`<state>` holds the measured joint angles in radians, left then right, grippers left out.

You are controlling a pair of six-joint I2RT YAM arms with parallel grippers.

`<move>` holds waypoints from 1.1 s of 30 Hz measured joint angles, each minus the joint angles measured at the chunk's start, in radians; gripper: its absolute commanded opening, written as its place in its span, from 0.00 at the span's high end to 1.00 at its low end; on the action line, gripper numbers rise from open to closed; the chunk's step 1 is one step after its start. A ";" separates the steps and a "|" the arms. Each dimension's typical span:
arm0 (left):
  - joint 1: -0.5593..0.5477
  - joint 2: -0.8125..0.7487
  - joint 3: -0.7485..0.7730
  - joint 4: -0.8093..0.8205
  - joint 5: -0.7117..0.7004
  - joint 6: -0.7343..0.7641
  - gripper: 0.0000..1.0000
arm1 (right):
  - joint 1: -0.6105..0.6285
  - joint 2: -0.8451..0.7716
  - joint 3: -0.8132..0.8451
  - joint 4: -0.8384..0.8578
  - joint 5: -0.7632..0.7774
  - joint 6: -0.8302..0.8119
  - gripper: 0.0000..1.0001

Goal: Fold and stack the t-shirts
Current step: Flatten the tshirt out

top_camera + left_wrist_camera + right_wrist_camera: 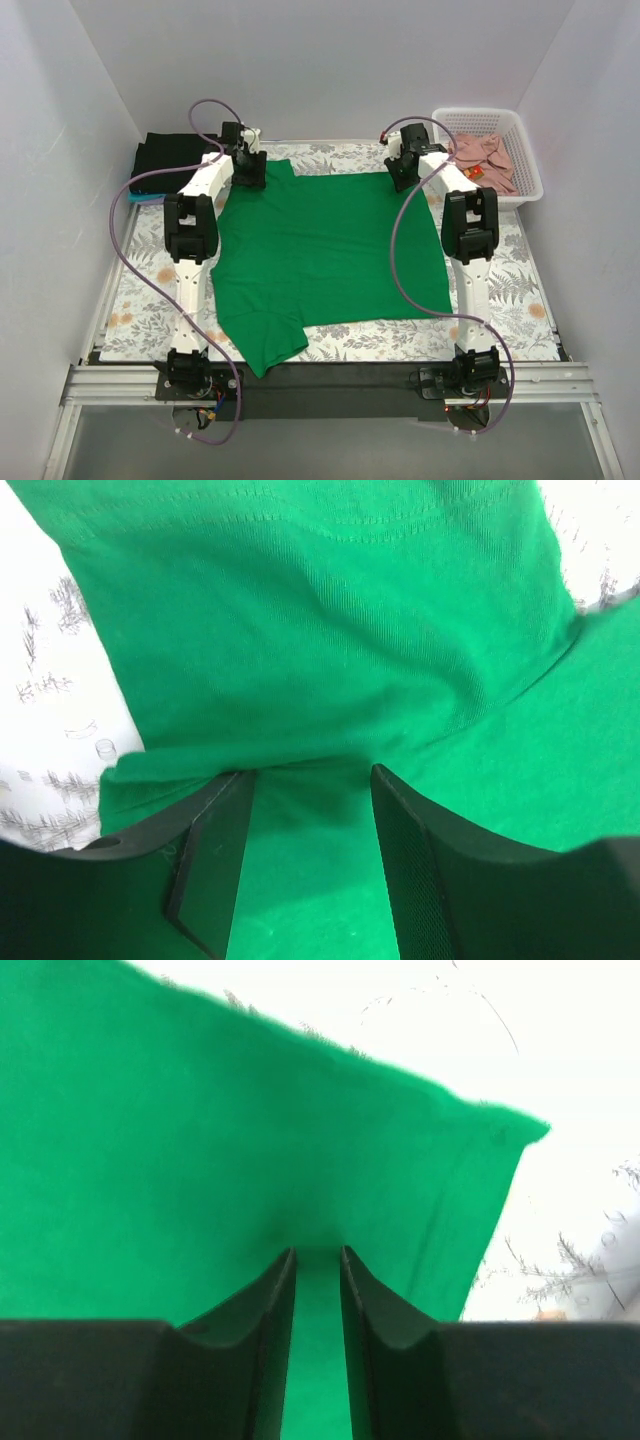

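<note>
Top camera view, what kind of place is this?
Probably a lab test booth for laundry folding: white walls around the table, two bolted arms on a green t-shirt, a basket of clothes.

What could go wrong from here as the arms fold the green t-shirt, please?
1. The right jaws pinch the green t-shirt at its far corner while the left jaws stand apart around its fabric; lifting now could skew the fold.
2. The right arm's purple cable arcs over the shirt and might snag it.
3. One sleeve overhangs the near edge of the table and may drag.
</note>
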<state>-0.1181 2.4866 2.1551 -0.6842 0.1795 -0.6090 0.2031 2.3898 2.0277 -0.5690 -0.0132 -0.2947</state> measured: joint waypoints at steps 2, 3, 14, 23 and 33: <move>0.000 0.034 0.052 -0.005 -0.005 0.003 0.51 | 0.000 0.035 0.040 0.004 0.010 0.001 0.71; 0.001 0.045 0.071 -0.007 -0.006 0.004 0.51 | 0.000 0.048 0.060 0.013 0.019 0.000 0.71; 0.009 0.144 0.214 0.076 -0.019 0.016 0.36 | 0.000 0.147 0.207 0.069 0.101 -0.018 0.56; 0.024 -0.031 0.114 0.052 0.069 0.037 0.02 | 0.008 -0.143 0.017 0.069 0.001 -0.106 0.02; 0.029 -1.012 -0.486 -0.141 0.310 0.313 0.28 | 0.145 -0.954 -0.455 -0.001 -0.149 -0.315 0.08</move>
<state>-0.0895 1.4750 1.6691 -0.8253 0.4892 -0.2958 0.3481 1.4353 1.5726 -0.5697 -0.1623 -0.6102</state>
